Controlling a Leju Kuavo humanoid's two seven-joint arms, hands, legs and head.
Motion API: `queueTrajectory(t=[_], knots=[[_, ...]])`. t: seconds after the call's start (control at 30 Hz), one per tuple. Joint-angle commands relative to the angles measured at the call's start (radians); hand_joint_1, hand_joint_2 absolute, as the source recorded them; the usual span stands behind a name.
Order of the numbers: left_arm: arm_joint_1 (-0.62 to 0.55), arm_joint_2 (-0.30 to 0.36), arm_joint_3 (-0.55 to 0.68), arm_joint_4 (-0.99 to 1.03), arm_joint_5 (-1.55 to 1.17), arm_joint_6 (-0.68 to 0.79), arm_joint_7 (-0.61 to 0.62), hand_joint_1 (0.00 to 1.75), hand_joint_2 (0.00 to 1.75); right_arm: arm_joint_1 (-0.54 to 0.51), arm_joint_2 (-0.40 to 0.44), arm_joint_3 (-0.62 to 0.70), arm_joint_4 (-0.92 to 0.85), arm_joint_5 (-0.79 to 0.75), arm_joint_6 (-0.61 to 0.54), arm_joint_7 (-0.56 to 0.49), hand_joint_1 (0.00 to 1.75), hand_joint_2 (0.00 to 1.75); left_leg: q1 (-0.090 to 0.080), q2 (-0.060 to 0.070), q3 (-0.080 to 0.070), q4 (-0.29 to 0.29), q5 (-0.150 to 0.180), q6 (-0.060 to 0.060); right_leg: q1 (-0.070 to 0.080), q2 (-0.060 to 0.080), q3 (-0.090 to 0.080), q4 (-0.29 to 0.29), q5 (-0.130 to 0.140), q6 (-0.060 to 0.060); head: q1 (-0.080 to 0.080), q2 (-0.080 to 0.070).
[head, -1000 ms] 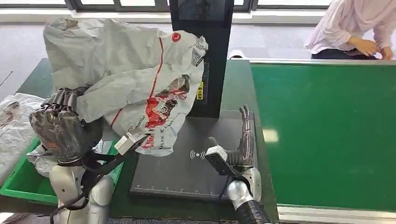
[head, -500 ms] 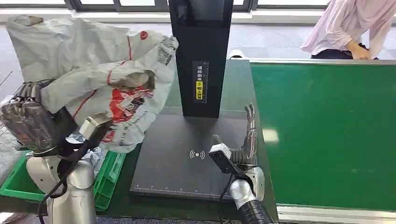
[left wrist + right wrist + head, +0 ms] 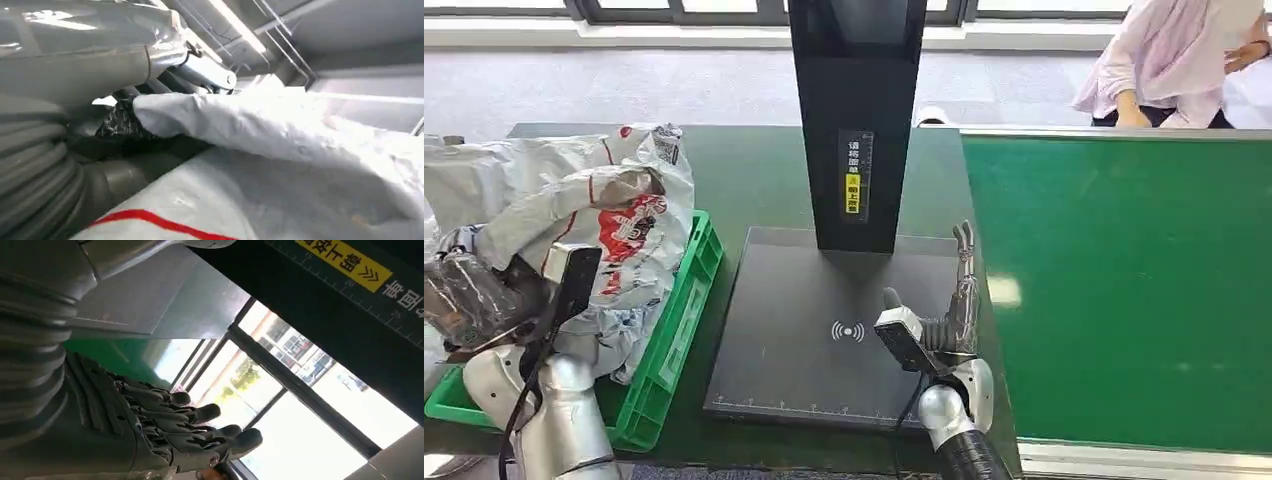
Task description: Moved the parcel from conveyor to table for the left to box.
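The parcel is a crumpled grey plastic bag with red print. It lies over the green crate at the left of the table, partly spilling past its rim. My left hand grips the bag's near edge low on the left. In the left wrist view the bag folds over the dark fingers. My right hand stands open with straight fingers at the right edge of the black scanner plate. The right wrist view shows that hand holding nothing.
A tall black scanner column rises from the plate's far side. The green conveyor runs along the right. A person in a pale shirt bends over at its far end. More grey bags lie at the far left.
My left arm has swung the parcel left and down, from above the scanner plate to over the green crate. The right hand has barely moved. The person has shifted.
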Motion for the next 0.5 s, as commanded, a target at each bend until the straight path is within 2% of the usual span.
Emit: queueTrajectory(t=[0.03, 0.43, 0.47, 0.5], knots=[[-0.061, -0.016, 0.097, 0.125, -0.015, 0.003, 0.027, 1.75, 1.75, 0.034, 0.015, -0.020, 0.007, -0.004, 0.002, 0.002, 0.00, 1.75, 0.000, 0.000, 0.004, -0.003, 0.000, 0.001, 0.000, -0.001, 0.004, -0.002, 0.000, 0.000, 0.000, 0.000], [-0.066, -0.016, 0.129, 0.162, -0.043, 0.003, 0.058, 1.75, 1.75, 0.030, 0.015, -0.023, 0.013, -0.006, 0.002, -0.002, 0.00, 1.75, 0.000, -0.001, 0.005, -0.003, 0.000, 0.001, 0.001, -0.002, 0.005, -0.003, 0.000, 0.000, 0.000, 0.000], [-0.067, -0.016, 0.128, 0.161, -0.043, 0.003, 0.064, 0.52, 1.75, 0.031, 0.015, -0.024, 0.012, -0.006, 0.002, -0.002, 0.00, 1.75, 0.000, -0.001, 0.003, -0.002, 0.000, 0.001, 0.000, -0.002, 0.003, -0.002, 0.000, 0.000, 0.000, 0.000], [-0.067, -0.016, 0.127, 0.155, -0.038, 0.003, 0.067, 0.00, 1.75, 0.032, 0.015, -0.025, 0.010, -0.005, 0.002, 0.000, 0.00, 1.75, 0.000, -0.001, 0.004, -0.003, 0.000, 0.001, 0.001, -0.002, 0.005, -0.003, 0.000, 0.000, 0.000, 0.000]])
